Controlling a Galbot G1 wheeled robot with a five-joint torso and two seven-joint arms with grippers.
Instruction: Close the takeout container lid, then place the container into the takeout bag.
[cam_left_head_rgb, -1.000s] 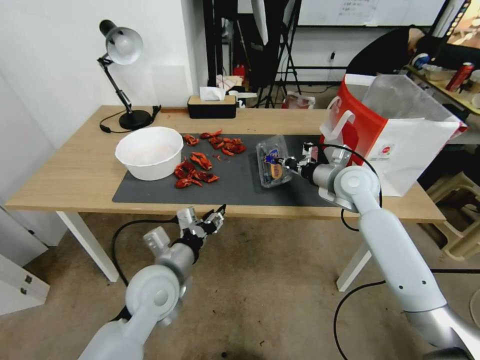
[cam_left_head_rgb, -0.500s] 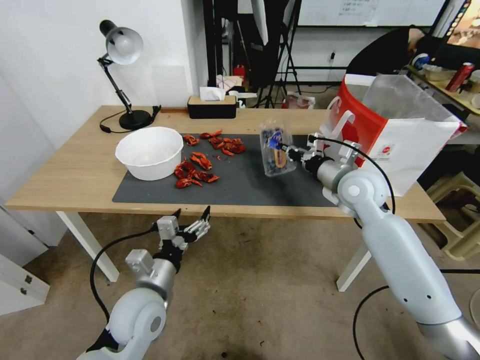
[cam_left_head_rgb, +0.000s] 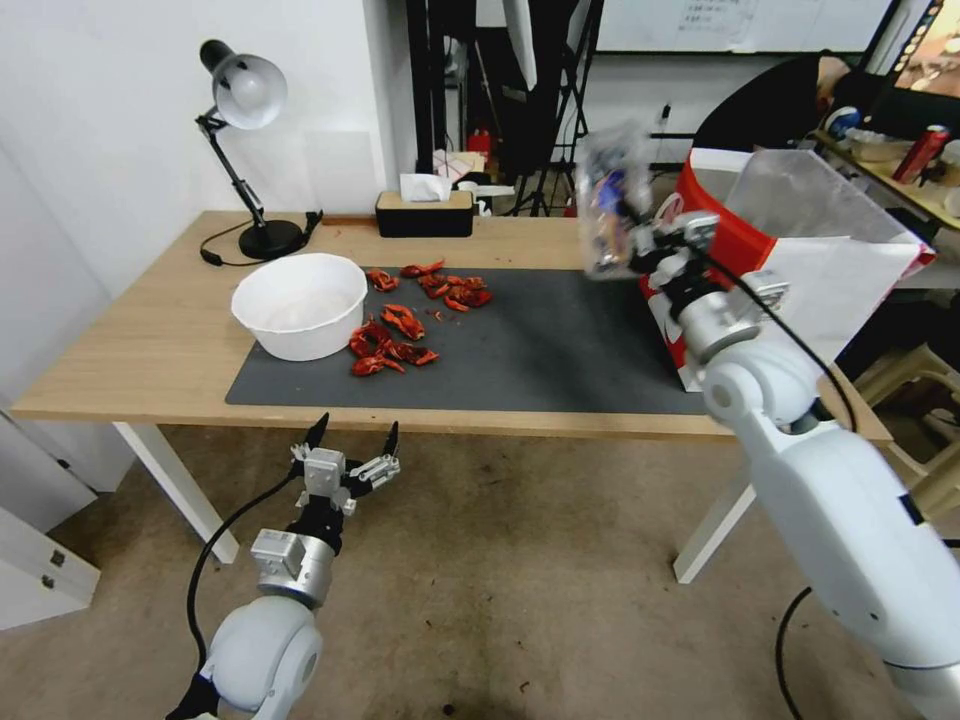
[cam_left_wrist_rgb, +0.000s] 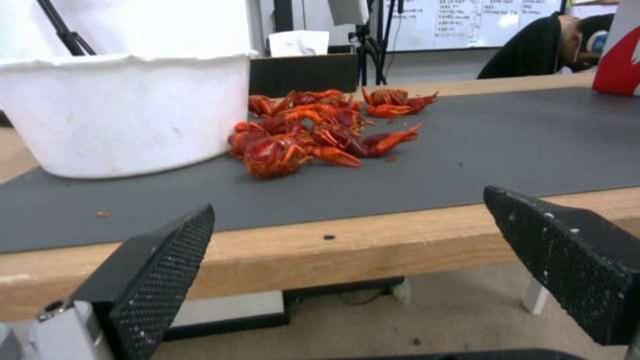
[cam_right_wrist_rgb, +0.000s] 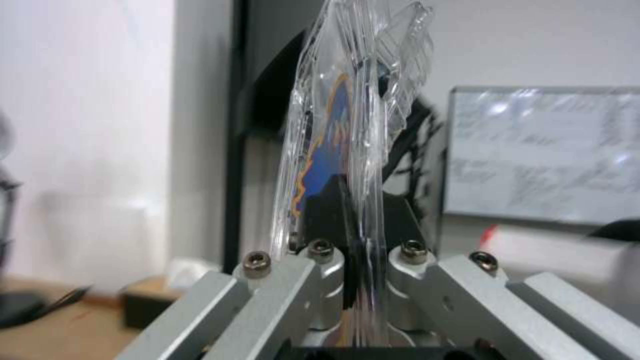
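Note:
My right gripper (cam_left_head_rgb: 640, 243) is shut on the rim of the clear takeout container (cam_left_head_rgb: 608, 200) and holds it upright in the air, above the table's right part. It hangs just left of the open top of the red-and-white takeout bag (cam_left_head_rgb: 840, 270). In the right wrist view the container (cam_right_wrist_rgb: 350, 125) is edge-on between the shut fingers (cam_right_wrist_rgb: 330, 220), with the lid pressed against the base and a blue label showing through. My left gripper (cam_left_head_rgb: 357, 432) hangs open in front of the table's front edge, with nothing between its black pads (cam_left_wrist_rgb: 160, 265).
A white bowl (cam_left_head_rgb: 298, 305) and red crayfish pieces (cam_left_head_rgb: 400, 330) lie on the left half of the dark mat (cam_left_head_rgb: 540, 350). A desk lamp (cam_left_head_rgb: 245, 100) and a tissue box (cam_left_head_rgb: 423, 212) stand along the table's back. A stool sits to the right of the bag.
My right gripper has lifted the container off the mat, up and to the right, to beside the bag's top. The left arm has moved back, and its fingers have spread.

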